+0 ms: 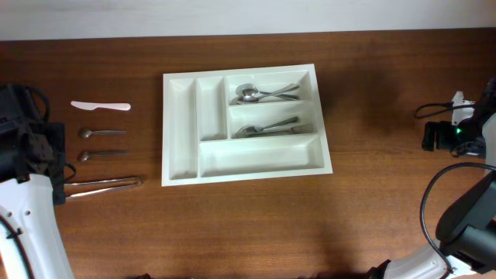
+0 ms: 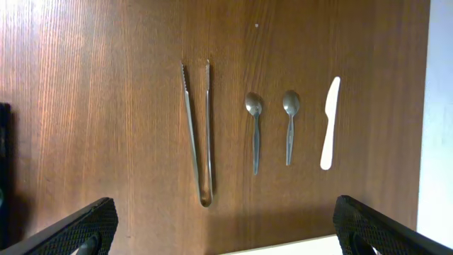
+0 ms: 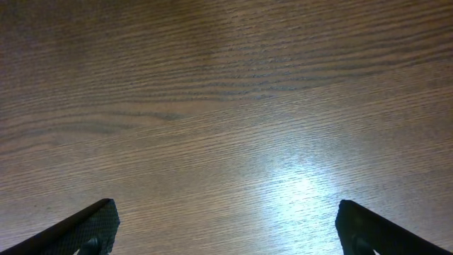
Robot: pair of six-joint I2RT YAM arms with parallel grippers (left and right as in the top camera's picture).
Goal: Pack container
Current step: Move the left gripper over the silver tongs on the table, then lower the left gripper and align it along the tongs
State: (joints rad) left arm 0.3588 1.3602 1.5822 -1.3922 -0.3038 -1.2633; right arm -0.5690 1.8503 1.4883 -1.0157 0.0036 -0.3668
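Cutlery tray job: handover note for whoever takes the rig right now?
Left gripper: open, empty, above the loose cutlery.
Right gripper: open, empty, over bare table.
Tray: mid-table. Done: spoons in the top crosswise compartment, what look like forks in the middle one. The other three compartments are empty.
Left to pack, all lying on the left arm's side of the tray: white knife, two small spoons, tongs.
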